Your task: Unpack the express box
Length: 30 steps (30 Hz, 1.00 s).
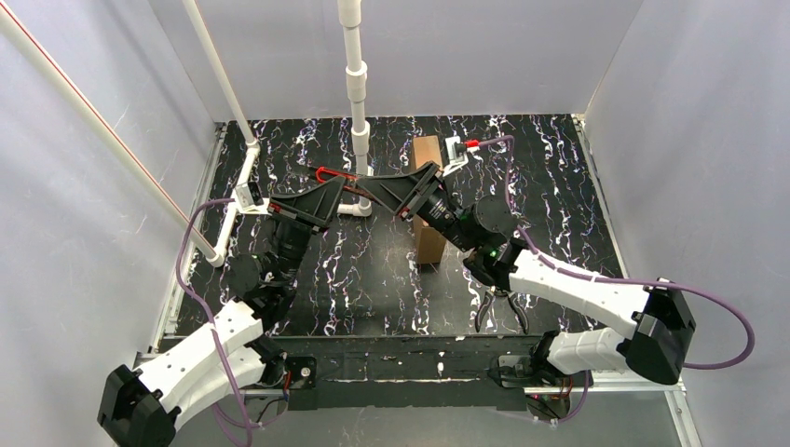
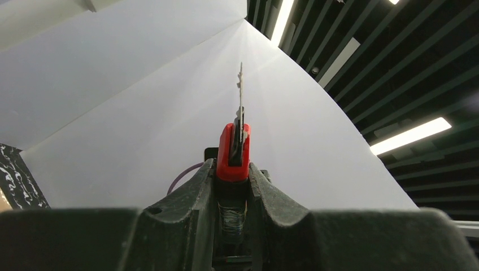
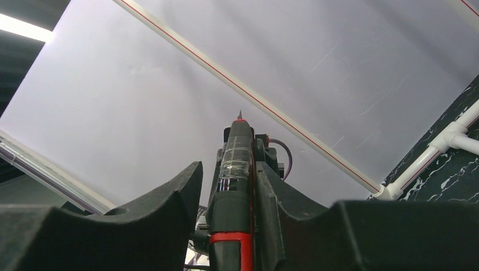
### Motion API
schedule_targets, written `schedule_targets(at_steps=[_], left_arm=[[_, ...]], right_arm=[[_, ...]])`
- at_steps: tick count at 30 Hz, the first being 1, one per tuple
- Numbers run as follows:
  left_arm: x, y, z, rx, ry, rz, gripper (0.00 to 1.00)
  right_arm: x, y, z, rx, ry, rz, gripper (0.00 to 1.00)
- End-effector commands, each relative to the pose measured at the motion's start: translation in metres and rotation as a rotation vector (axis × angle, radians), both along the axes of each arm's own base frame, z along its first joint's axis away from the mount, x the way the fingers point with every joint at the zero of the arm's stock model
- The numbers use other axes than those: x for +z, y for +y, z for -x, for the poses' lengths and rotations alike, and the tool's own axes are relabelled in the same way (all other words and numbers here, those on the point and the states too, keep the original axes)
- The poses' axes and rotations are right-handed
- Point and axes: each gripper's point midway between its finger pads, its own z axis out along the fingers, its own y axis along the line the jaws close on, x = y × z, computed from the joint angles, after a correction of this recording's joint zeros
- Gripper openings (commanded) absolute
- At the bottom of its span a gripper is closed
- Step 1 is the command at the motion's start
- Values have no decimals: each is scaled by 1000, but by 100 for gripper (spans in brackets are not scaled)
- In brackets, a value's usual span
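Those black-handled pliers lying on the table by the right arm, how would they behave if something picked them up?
The pliers look rigid and are probably heavy for their size. They lie flat with their handles splayed, so rolling seems unlikely. Lifted by one handle, the other would probably swing at the hinge.

The plain brown cardboard box (image 1: 428, 154) is being seen lying flat right of centre, stretched from far to near, its middle being covered.
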Motion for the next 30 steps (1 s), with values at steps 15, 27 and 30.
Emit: schedule_targets(at_steps=[15, 27, 30], left_arm=[[-82, 20, 14, 51, 293, -266, 97], [-166, -24, 11, -122, 635, -933, 98], [-163, -51, -5, -110, 593, -1060, 98]], right_arm=[[-21, -131, -42, -634, -243, 750, 1], [-40, -300, -41, -1174, -95, 1353, 1], [-48, -305, -36, -1154, -84, 1350, 1]])
